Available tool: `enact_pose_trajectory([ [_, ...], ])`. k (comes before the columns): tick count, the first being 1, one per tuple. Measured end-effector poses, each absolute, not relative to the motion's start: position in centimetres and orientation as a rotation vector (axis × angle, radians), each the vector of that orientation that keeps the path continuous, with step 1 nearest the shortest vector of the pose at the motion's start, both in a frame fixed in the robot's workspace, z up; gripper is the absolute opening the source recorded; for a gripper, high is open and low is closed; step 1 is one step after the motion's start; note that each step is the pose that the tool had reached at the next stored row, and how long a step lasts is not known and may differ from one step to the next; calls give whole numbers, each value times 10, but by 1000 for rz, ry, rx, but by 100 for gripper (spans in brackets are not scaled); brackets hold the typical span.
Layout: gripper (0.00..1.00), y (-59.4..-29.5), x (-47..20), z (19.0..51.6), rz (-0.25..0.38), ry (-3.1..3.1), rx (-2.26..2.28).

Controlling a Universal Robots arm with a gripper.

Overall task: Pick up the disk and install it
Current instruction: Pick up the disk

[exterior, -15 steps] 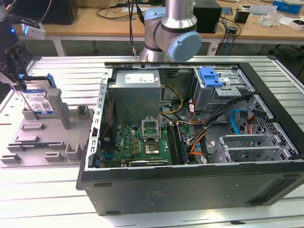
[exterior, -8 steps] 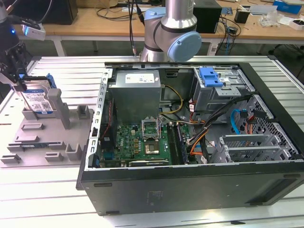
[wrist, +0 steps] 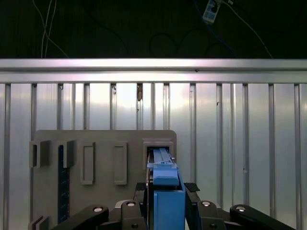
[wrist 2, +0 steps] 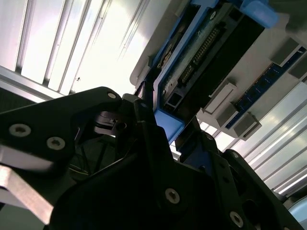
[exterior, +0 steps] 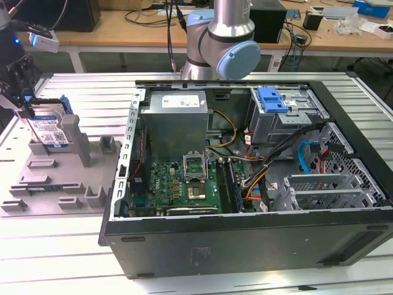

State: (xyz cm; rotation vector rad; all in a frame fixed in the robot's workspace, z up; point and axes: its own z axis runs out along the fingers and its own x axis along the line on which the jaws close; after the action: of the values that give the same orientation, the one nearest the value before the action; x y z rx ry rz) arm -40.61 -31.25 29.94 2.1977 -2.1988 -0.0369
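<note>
gripper at the exterior view's far left, clamped from above on the disk | disk stands on edge in the grey holder, its length apparently running down into the slot, in line with the gripper | open computer case well apart toward that view's right, drive cage at its far corner

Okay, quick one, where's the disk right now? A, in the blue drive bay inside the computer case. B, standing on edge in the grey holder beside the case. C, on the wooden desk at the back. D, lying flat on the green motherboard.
B: the disk stands on edge in a slot of the grey holder, to the exterior view's left of the open computer case, with the gripper at it.
</note>
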Motion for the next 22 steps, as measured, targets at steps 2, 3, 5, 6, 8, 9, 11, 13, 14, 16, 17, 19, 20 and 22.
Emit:
enact_pose_trajectory([
  [2, 44, -312, -406, 299, -37, -2199, 2198],
  [3, 44, -312, -406, 299, -37, -2199, 2198],
  [5, 44, -312, -406, 299, -37, -2199, 2198],
  [6, 36, -312, -406, 299, -37, -2199, 2198],
  [8, 36, -312, -406, 299, -37, -2199, 2198],
  [9, 36, -312, -406, 299, -37, -2199, 2198],
  [11, 36, -312, -406, 299, -37, -2199, 2198],
  [13, 36, -312, -406, 299, -37, -2199, 2198],
  [14, 36, -312, -406, 299, -37, -2199, 2198],
  [16, 36, -312, -406, 299, -37, -2199, 2198],
  [17, 36, -312, -406, 299, -37, -2199, 2198],
  [19, 36, -312, -406, 300, -37, -2199, 2198],
  [20, 36, -312, -406, 300, -37, -2199, 2198],
  [22, 36, -312, -406, 301, -37, -2199, 2198],
])
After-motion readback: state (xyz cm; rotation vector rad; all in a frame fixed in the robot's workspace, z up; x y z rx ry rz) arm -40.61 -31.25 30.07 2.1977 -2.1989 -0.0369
